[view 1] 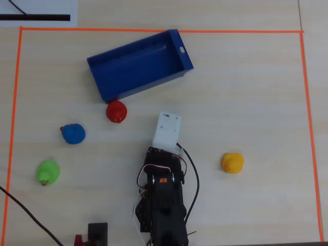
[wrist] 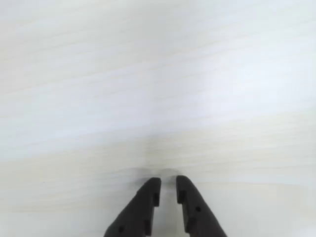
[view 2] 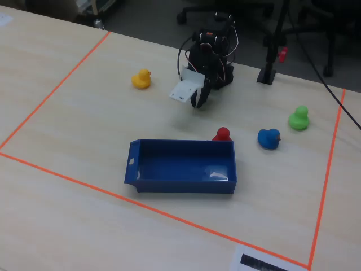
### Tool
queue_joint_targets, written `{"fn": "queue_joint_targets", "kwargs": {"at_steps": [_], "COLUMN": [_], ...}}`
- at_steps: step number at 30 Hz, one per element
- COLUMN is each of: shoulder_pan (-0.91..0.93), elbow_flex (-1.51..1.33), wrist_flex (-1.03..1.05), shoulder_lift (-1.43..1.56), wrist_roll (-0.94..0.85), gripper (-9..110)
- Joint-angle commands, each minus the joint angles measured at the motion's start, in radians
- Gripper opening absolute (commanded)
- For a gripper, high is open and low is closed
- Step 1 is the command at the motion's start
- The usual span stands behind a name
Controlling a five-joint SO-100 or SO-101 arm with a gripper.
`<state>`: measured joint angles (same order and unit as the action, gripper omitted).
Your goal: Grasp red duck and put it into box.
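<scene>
The red duck (view 1: 116, 111) stands on the table just beside a corner of the dark-blue box (view 1: 146, 84). In the fixed view the red duck (view 2: 223, 134) peeks over the far wall of the box (view 2: 180, 185). The box is open-topped and looks empty. My gripper (wrist: 168, 181) points down at bare table, with the jaws only a narrow gap apart and nothing between them. In the fixed view my gripper (view 2: 197, 103) hangs near the arm's base, well apart from the duck. The overhead view hides it under the white wrist housing (view 1: 167, 128). Neither duck nor box shows in the wrist view.
A blue duck (view 1: 73, 134) and a green duck (view 1: 48, 172) stand left of the arm in the overhead view, and a yellow duck (view 1: 232, 163) stands right of it. Orange tape (view 1: 154, 31) borders the work area. Cables trail from the arm's base (view 1: 161, 215).
</scene>
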<state>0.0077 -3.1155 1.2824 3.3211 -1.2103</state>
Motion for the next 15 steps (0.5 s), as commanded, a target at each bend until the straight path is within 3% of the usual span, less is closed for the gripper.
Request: {"fn": "queue_joint_targets", "kwargs": {"at_steps": [1,6,11,15], "shoulder_pan": [-0.009,0.012,0.018,0.008], "elbow_flex": [0.005,0.005,0.051,0.258], "wrist_flex": [0.025,0.023,-0.103,-0.123], "shoulder_lift": [-0.009,-0.009,-0.072,-0.259], "wrist_roll": [-0.003,-0.014,-0.014,-0.002], "gripper": [0,0,10,21]}}
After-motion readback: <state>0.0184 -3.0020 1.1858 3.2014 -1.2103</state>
